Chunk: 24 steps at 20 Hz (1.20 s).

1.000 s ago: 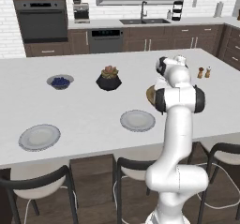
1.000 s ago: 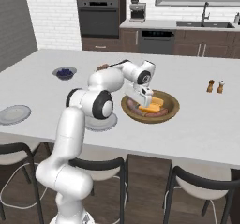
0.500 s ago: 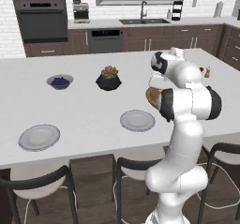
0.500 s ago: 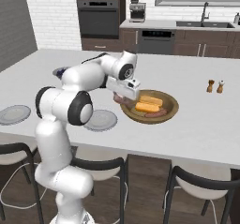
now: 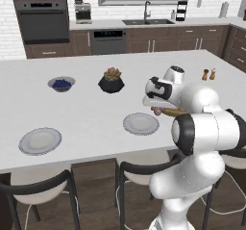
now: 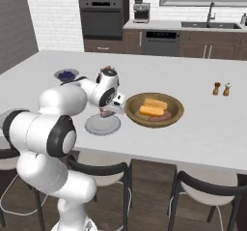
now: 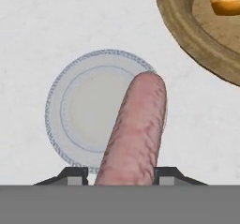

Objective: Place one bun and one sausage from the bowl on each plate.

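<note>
Gripper [image 7: 120, 176] clamped on a sausage [image 7: 136, 129], one dark fingertip [image 7: 75, 175] on each side of it. The sausage sticks out past the tips and hangs in the air over the near plate [image 7: 79, 110], crossing its rim on the bowl side. It is not touching the plate.

From the right base view the gripper [image 6: 108, 112] hovers at the plate's [image 6: 99, 126] far edge, between plate and bowl [image 6: 132, 114], pink sausage [image 6: 106, 113] showing under it. The bowl sits just beside that plate, to its right. Inside the bowl: two buns [image 6: 152, 108] lying side by side and one more sausage [image 6: 160, 117] along the front edge. Both base views show this plate bare.

Left base view: gripper [image 5: 154, 108] with the sausage end [image 5: 156, 110] poking out beneath, above the plate's [image 5: 137, 124] right edge. A sliver of the bowl [image 5: 174, 111] shows behind the arm. The second plate [image 5: 40, 141] sits well apart to the left near the counter's front edge, also bare.

Further back on the counter [image 5: 91, 108]: berry bowl [image 5: 61, 83], black plant pot [image 5: 111, 81], and a pair of shakers [image 5: 208, 74] off to the right.
</note>
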Motion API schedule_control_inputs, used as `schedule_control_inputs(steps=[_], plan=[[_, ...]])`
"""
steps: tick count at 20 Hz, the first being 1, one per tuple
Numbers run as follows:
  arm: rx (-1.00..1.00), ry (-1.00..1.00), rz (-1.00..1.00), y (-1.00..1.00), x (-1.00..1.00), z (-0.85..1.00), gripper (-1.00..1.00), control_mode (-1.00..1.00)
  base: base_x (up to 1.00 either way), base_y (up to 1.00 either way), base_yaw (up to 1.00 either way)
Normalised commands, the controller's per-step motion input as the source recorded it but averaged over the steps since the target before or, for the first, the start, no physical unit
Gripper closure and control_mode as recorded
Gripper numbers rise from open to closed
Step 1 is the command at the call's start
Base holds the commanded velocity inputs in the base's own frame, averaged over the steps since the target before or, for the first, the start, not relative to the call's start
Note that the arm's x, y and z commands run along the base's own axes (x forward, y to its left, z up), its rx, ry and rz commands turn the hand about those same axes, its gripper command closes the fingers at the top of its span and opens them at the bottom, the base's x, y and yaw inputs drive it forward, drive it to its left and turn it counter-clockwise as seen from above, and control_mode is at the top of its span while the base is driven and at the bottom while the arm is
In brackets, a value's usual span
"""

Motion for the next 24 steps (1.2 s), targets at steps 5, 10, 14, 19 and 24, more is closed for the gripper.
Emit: schedule_control_inputs(steps=[5, 10, 14, 19, 24], plan=[[0.00, 0.11, 0.08, 0.13, 0.43, -0.14, 1.00, -1.00, 0.00, 0.00, 0.00], [-0.06, 0.05, 0.15, 0.00, 0.30, -0.56, 1.00, -1.00, 0.00, 0.00, 0.00], [-0.08, 0.00, 0.12, 0.00, 0.05, -0.44, 1.00, -1.00, 0.00, 0.00, 0.00], [-0.03, -0.01, 0.00, 0.00, 0.00, -0.22, 1.00, -1.00, 0.00, 0.00, 0.00], [-0.01, -0.01, 0.00, 0.00, 0.02, -0.17, 1.00, -1.00, 0.00, 0.00, 0.00]])
